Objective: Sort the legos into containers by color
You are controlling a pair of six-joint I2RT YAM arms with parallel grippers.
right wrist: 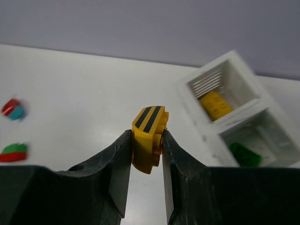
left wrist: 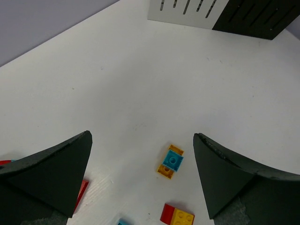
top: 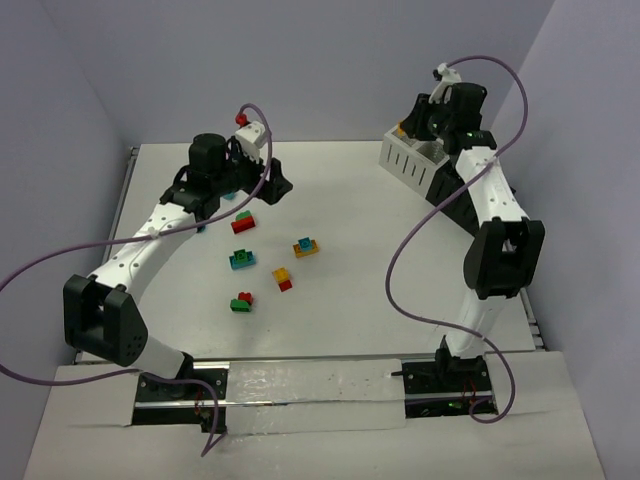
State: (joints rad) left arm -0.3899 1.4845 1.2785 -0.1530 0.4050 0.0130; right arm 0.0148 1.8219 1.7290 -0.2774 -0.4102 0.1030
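Observation:
My right gripper [right wrist: 146,135] is shut on a yellow brick with black stripes [right wrist: 149,140] and holds it in the air next to the white containers [right wrist: 243,108]. One compartment holds a yellow brick [right wrist: 214,104], the one beside it a green brick [right wrist: 244,154]. In the top view this gripper [top: 424,126] is over the white bin [top: 402,160]. My left gripper [left wrist: 142,136] is open and empty above the table. Below it lie an orange-and-teal pair [left wrist: 171,161] and a red-and-yellow pair [left wrist: 178,215]. A red brick [left wrist: 82,189] is half hidden by the left finger.
A black bin [top: 446,182] adjoins the white one. Loose pairs lie mid-table: red-green [top: 243,224], teal-green [top: 242,259], orange-teal [top: 306,246], yellow-red [top: 283,279], green-red [top: 241,301]. Walls close in the back and both sides.

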